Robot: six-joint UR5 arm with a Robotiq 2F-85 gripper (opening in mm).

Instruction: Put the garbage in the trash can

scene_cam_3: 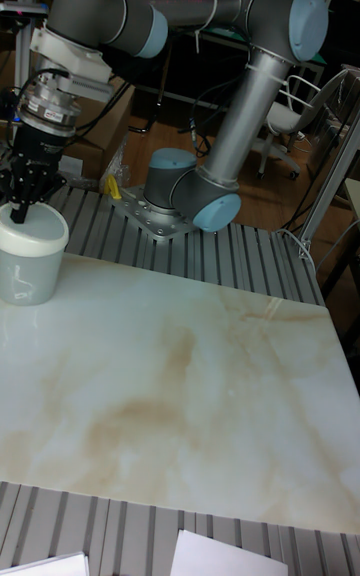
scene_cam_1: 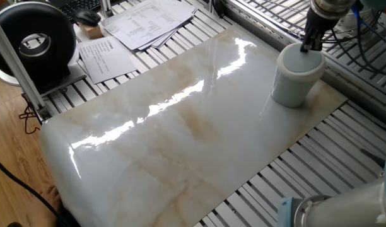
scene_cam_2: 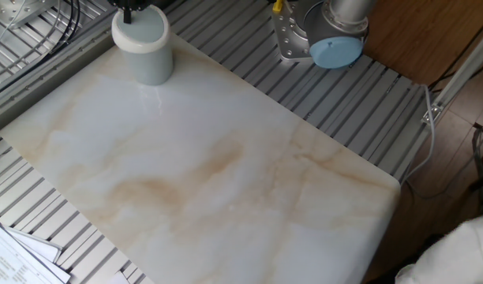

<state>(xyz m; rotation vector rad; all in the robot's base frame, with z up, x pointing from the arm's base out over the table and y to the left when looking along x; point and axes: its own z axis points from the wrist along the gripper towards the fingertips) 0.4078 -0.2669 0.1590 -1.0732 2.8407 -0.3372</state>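
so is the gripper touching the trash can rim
Cannot tell: in every view the gripper tips overlap the trash can rim, no gap or contact plain.

A glossy marble-patterned worktop is laid on a slatted metal frame, with glare seen across its surface. Wooden floor is seen beside it, and an office chair behind

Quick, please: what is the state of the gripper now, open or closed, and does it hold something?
Gripper: at the rim of the trash can; it is closed, and no garbage is visible in it.
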